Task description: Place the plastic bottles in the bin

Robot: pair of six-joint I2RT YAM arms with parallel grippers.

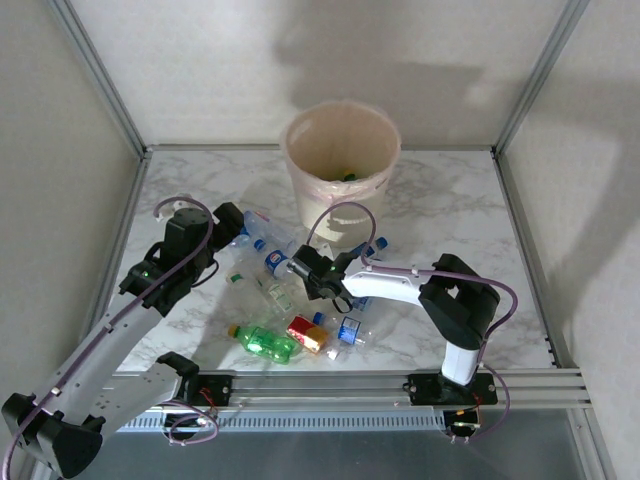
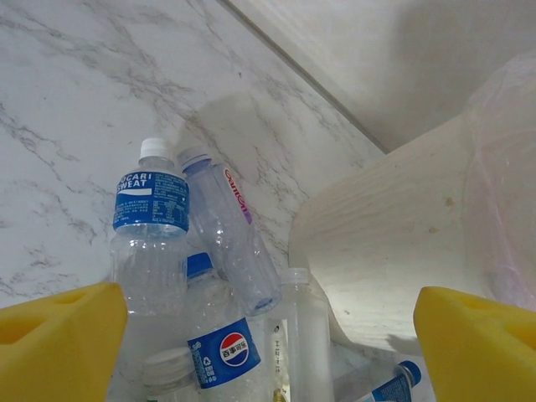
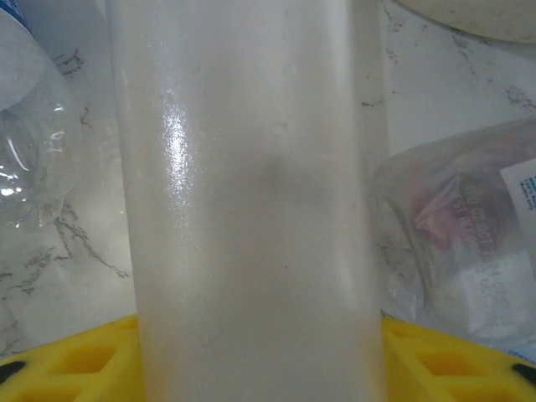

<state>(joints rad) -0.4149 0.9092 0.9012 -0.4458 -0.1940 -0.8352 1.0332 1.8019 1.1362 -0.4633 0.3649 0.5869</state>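
**Clearance around the bottle pile on the marble table.**
From the plastic bottles (image 1: 278,292), the bin (image 1: 325,210) blocks 12 o'clock, while bare marble table (image 1: 450,215) lies open at 2 and 11 o'clock. The left gripper (image 1: 228,225), fingers spread wide, faces bottles packed against the bin wall. A milky bottle (image 3: 251,209) fills the right gripper (image 3: 268,360).

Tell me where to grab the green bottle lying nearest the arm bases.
Grip the green bottle mid-body, from straight above, closing across its width. It lies on its side, cap pointing left, and the red-and-gold bottle crowds its right end, so stay off that end.
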